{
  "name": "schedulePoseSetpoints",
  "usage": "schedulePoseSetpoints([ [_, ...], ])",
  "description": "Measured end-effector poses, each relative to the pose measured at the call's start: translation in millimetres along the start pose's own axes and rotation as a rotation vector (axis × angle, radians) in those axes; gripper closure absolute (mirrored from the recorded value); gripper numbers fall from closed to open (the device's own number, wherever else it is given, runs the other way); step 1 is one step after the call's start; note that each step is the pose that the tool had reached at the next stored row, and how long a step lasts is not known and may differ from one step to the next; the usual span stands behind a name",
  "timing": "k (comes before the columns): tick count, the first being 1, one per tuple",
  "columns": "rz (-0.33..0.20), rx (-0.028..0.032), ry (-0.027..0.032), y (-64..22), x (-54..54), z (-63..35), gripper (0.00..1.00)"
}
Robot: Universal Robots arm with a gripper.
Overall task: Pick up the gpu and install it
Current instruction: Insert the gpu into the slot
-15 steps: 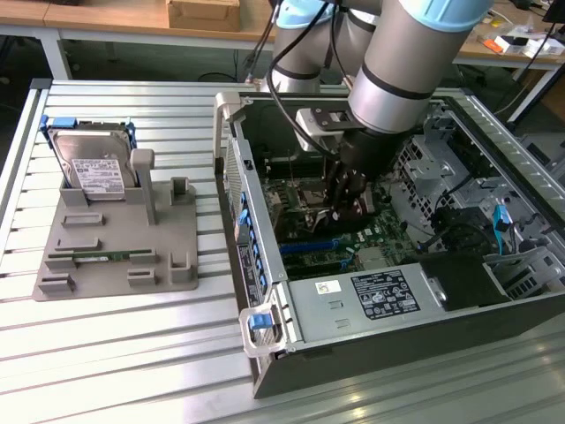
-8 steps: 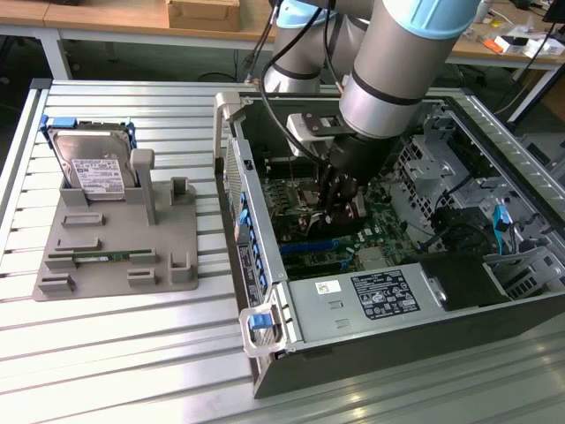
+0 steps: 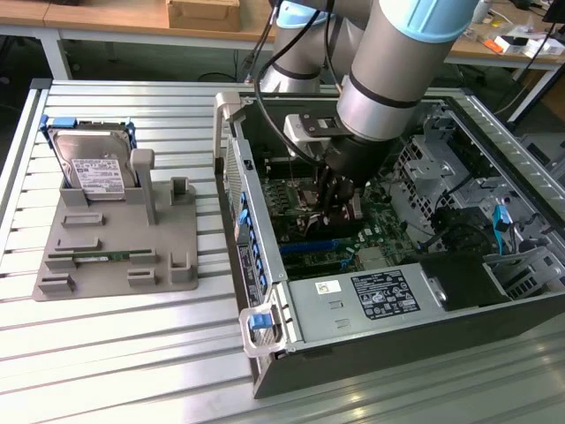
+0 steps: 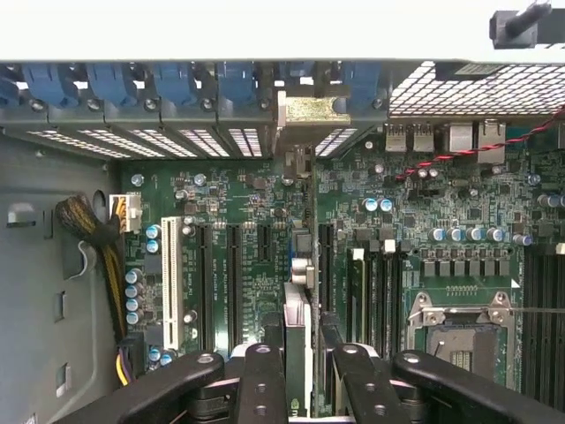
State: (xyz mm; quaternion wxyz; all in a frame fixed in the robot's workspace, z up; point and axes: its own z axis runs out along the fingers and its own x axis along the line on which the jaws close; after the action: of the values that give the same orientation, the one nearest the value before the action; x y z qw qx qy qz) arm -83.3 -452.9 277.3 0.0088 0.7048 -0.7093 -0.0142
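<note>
A: Where is the gripper (image 3: pixel 338 205)?
B: Down inside the open case (image 3: pixel 265 291), low over the board (image 4: pixel 252 199), with the arm (image 3: pixel 397 71) right above it.
A: Loose or gripping?
B: Gripping. In the wrist view the gpu (image 4: pixel 297 305) stands on edge between the two fingers (image 4: pixel 263 380), one on each face, clamped on it.
A: How does the gpu lie from there?
B: It runs straight out ahead of the gripper, upright over the board. Its bracket (image 4: pixel 305 110) at the far end sits against the rear wall of the case, in the row of blue clips (image 4: pixel 177 84).
A: Is it in a slot?
B: Cannot tell. The card itself hides its lower edge. Black slots run alongside it on both sides, close by.
A: What else is near the gripper?
B: A white slot (image 4: pixel 171 283) off to one side, past the black ones, and the socket (image 4: pixel 459 329) off to the other side.
A: And outside the case?
B: Well apart from the gripper, toward the exterior view's left, a grey holder (image 3: pixel 115 284) sits on the table (image 3: pixel 132 353). The drive (image 3: pixel 93 168) stands tilted at its far end, and the stick (image 3: pixel 99 256) lies in a groove nearer the front.
</note>
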Motion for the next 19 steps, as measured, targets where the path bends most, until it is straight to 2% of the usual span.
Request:
schedulePoseSetpoints([
  [8, 0.001, 0.0000, 0.0000, 2.1, 0.1, 7.8, 0.74],
  [16, 0.002, 0.0000, 0.0000, 2.4, -4.0, 9.5, 0.74],
  [19, 0.002, 0.0000, -0.0002, 7.1, -4.0, 9.6, 0.74],
])
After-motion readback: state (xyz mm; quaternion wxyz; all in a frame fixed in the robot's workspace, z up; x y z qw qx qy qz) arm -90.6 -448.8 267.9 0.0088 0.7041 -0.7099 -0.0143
